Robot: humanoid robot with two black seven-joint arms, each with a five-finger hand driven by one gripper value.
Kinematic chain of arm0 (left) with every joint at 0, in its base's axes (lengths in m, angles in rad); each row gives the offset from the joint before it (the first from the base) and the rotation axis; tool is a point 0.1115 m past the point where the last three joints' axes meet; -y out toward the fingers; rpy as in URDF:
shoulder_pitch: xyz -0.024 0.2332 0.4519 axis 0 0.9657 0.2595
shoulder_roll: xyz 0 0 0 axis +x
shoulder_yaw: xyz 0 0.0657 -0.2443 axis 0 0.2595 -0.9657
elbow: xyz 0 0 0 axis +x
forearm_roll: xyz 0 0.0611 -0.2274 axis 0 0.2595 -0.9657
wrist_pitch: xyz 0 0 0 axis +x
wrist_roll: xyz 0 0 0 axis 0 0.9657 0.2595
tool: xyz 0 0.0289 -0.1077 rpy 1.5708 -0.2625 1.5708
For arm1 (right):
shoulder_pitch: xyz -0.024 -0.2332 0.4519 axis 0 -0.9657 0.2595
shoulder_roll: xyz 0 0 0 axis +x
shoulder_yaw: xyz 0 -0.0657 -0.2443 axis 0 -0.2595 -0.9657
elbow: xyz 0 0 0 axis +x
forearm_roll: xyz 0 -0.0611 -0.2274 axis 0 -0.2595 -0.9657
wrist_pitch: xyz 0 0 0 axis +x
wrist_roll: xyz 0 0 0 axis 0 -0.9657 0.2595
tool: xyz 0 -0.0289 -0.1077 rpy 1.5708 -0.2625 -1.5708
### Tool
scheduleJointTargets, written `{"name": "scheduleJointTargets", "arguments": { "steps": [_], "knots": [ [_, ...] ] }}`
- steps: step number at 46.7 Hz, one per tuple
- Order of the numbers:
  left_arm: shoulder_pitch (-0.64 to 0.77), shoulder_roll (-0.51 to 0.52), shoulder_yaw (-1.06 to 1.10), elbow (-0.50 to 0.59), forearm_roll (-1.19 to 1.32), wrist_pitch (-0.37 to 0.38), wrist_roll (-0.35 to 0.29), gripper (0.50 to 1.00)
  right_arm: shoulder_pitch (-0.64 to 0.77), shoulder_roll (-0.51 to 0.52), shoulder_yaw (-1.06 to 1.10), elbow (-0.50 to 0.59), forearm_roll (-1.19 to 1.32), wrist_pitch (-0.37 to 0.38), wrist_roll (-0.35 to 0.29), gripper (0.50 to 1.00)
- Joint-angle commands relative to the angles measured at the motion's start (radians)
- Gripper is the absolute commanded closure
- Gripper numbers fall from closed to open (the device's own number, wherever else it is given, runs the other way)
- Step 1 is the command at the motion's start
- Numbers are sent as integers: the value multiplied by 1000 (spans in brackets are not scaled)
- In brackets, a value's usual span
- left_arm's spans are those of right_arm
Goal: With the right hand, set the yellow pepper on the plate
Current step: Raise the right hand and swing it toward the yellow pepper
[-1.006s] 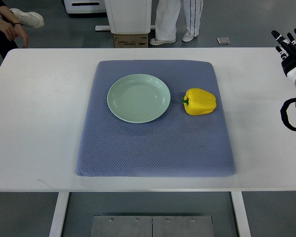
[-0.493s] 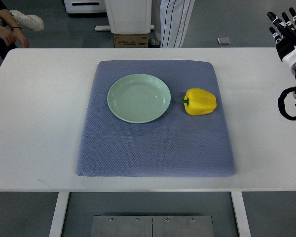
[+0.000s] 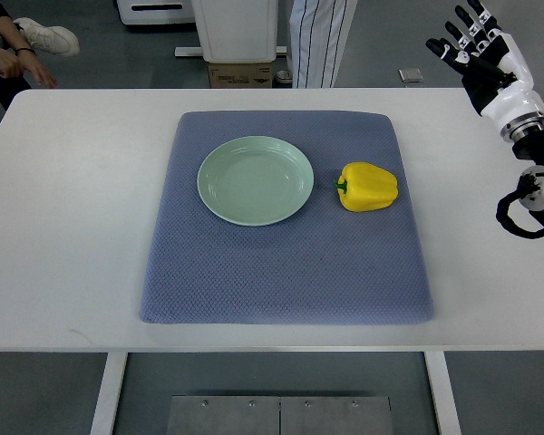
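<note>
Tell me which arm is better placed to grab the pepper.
Right. The right robot hand is in view, fingers spread, above the table's far right corner; the yellow pepper lies on the mat's right side, beside the plate. The left arm isn't visible.

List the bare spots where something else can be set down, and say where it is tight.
Free: the near half of the blue mat, below the plate and yellow pepper; the white table left of the mat; the table strip right of it, under the right hand. Tight: the narrow gap between plate and pepper.
</note>
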Motion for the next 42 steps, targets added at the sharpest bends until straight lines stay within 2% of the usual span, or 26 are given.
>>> {"name": "scheduleJointTargets", "arguments": {
  "steps": [1, 4, 12, 24, 34, 39, 42],
  "knots": [
    [0, 0, 0, 1, 0, 0, 0, 500, 15, -36, -78, 37, -25, 3, 33, 500],
    [0, 0, 0, 0, 0, 0, 0, 500, 19, -60, -118, 62, -58, 18, 58, 500],
    [0, 0, 0, 1, 0, 0, -1, 500, 22, -76, -167, 80, -196, 43, 58, 500],
    [0, 0, 0, 0, 0, 0, 0, 500, 42, -98, -239, 82, -278, 29, 58, 500],
    [0, 0, 0, 1, 0, 0, 0, 500, 154, -146, -452, 119, -402, 1, 58, 500],
    [-1, 0, 0, 1, 0, 0, 0, 500, 231, -154, -570, 126, -404, -31, 2, 500],
    [0, 0, 0, 1, 0, 0, 0, 500, 261, -154, -621, 143, -405, -32, -9, 500]
  ]
}}
